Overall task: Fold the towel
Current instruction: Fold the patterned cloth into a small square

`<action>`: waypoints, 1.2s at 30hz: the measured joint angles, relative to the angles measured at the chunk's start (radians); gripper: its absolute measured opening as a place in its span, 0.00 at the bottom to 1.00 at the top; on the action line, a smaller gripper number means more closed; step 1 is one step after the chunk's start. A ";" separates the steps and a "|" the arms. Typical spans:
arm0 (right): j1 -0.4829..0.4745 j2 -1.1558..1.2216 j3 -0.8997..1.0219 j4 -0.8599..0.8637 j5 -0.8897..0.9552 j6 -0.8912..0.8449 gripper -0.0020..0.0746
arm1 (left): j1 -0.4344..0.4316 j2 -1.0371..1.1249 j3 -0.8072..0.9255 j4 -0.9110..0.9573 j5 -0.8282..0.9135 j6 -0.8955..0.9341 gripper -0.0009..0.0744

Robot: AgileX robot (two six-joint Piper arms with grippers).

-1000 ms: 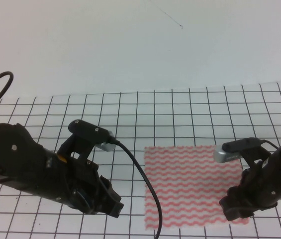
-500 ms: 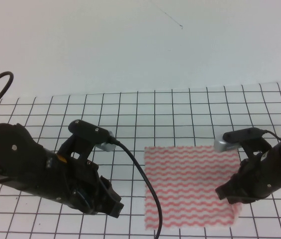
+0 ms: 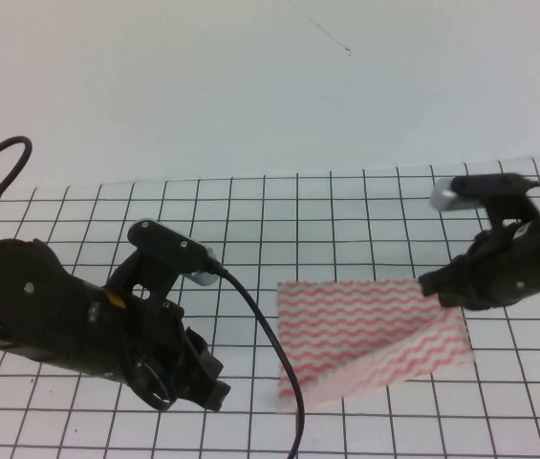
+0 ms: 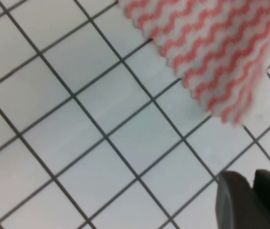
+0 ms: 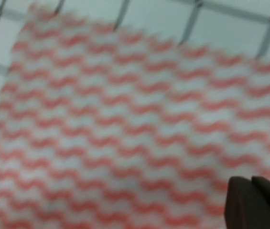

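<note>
**A:** Your right gripper [image 3: 434, 287] is clamped tight on a corner of the towel [image 3: 365, 330] and holds it raised over the cloth's far right side.

**B:** What is the biggest thing here?

**A:** The table [image 3: 346, 206], white with a black grid. The towel, with red wavy stripes, lies right of centre on it, between your two arms. Its near part slopes up towards the held corner, with the paler underside showing along that flap.

**B:** And my other arm?

**A:** Your left gripper [image 3: 207, 387] sits low over bare squares, left of the towel and clear of it. I cannot tell whether it is open or closed. Its black cable [image 3: 271, 337] loops down past the towel's near left corner.
</note>
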 joint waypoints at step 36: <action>0.035 0.215 -0.386 -0.169 0.397 -0.743 0.36 | -0.002 0.249 -0.312 0.144 -0.124 0.036 0.09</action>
